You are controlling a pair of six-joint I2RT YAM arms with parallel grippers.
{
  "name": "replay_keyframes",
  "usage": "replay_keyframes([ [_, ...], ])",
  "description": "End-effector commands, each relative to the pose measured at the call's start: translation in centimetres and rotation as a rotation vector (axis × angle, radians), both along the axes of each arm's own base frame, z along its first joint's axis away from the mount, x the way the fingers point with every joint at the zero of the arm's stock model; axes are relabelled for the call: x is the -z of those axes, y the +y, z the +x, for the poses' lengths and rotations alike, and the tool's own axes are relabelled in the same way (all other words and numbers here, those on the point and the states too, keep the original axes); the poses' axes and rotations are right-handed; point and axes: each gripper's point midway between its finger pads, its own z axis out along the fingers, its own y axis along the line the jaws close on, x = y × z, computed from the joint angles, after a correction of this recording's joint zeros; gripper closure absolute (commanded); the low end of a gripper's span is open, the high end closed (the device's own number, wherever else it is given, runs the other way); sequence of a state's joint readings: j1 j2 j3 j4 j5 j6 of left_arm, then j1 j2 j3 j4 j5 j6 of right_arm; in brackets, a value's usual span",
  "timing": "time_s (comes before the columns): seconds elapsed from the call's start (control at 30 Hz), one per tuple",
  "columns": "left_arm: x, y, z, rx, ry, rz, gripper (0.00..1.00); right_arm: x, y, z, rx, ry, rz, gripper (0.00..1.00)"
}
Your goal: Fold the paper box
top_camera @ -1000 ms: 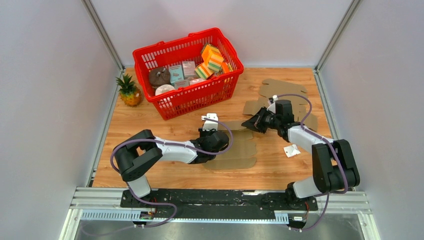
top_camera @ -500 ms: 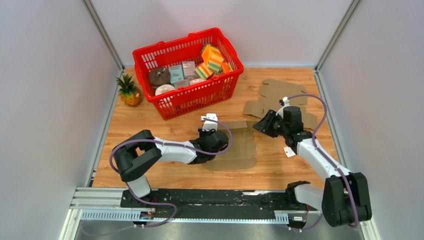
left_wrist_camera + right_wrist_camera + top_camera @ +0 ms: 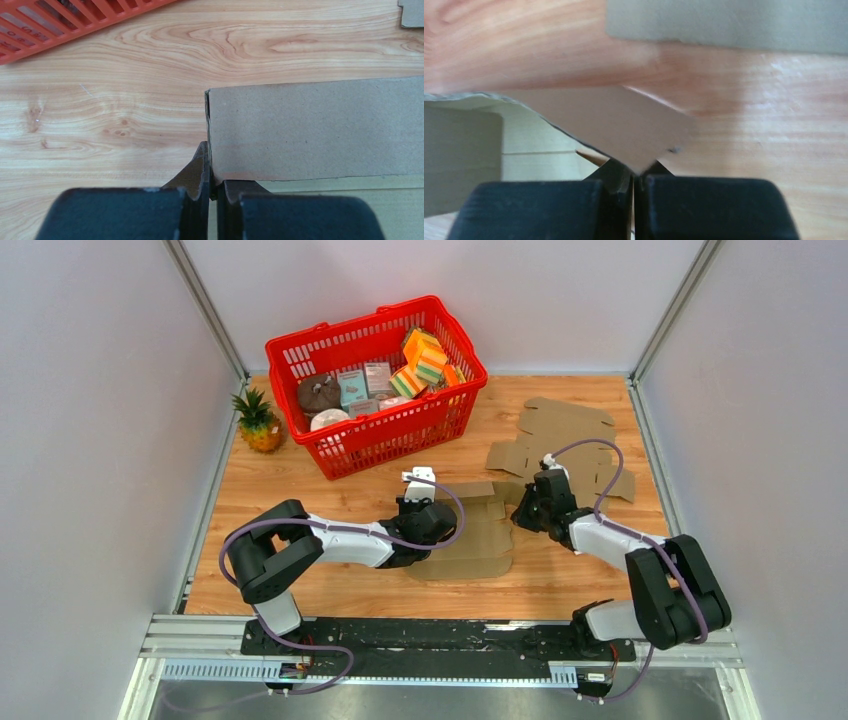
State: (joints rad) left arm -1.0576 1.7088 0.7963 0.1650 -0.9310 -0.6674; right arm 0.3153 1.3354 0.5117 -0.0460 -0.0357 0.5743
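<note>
A flat brown cardboard box blank (image 3: 478,545) lies on the wooden table at the centre. My left gripper (image 3: 436,524) is shut on the blank's left edge; in the left wrist view its jaws (image 3: 212,172) pinch a raised flap (image 3: 320,127) at its corner. My right gripper (image 3: 527,511) is at the blank's right end. In the right wrist view it (image 3: 633,172) is shut on the corner of a lifted, tilted flap (image 3: 624,122), which is blurred.
A second flat cardboard blank (image 3: 565,435) lies at the back right, behind my right gripper. A red basket (image 3: 400,435) full of small items stands at the back centre-left. A small pineapple (image 3: 258,422) stands left of it. Grey walls close both sides.
My right gripper has moved toward the near side and down to the blank's right end, and its arm has swung and refolded. My left arm has not moved.
</note>
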Motion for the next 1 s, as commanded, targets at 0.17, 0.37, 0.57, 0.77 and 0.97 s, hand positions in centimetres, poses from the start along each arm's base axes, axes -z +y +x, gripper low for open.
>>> replay_keyframes([
  [0.17,-0.2,-0.1,-0.2,0.012,0.016,-0.013,1.00,-1.5,1.3,3.3,0.001,-0.144,0.009,1.00],
  [0.37,-0.2,-0.2,-0.2,0.012,0.016,-0.013,1.00,-4.8,3.9,2.0,-0.070,-0.194,0.123,1.00],
  [0.57,-0.1,-0.2,-0.2,0.012,0.020,-0.011,1.00,-3.3,6.0,1.7,-0.111,-0.137,0.194,1.00],
  [0.77,-0.2,-0.2,-0.3,0.013,0.016,-0.014,1.00,-3.3,4.9,1.7,-0.058,-0.142,0.152,1.00],
  [0.97,-0.3,-0.2,-0.2,0.012,0.017,-0.017,1.00,-3.4,1.0,0.2,-0.008,-0.118,-0.023,1.00],
])
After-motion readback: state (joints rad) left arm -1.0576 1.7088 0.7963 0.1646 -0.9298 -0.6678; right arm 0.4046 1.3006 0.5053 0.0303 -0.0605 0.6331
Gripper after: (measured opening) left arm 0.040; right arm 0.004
